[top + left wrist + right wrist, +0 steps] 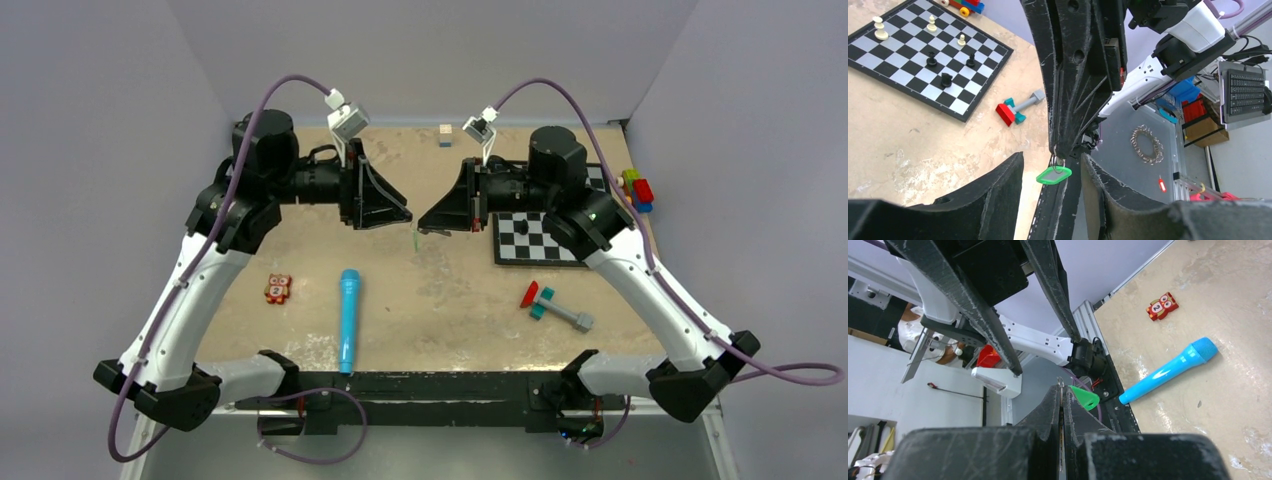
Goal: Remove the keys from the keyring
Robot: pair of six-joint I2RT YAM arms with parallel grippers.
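My right gripper (424,224) is held above the table's middle and is shut on a thin metal keyring (1060,382). The ring's top peeks out of the closed tips (1061,390). A green plastic tag (1053,174) hangs from the ring (1058,161) below the right gripper's tip; it also shows in the top view (414,240) and the right wrist view (1084,397). My left gripper (1052,157) faces the right one, open, with its fingers on either side of the tag and not touching it. I see no keys; anything between the right jaws is hidden.
A chessboard (540,238) with several pieces lies at the right. A blue toy microphone (348,318), a red owl tile (278,288) and a red and teal toy hammer (550,305) lie near the front. Coloured bricks (636,188) sit far right; a small cube (445,134) sits at the back.
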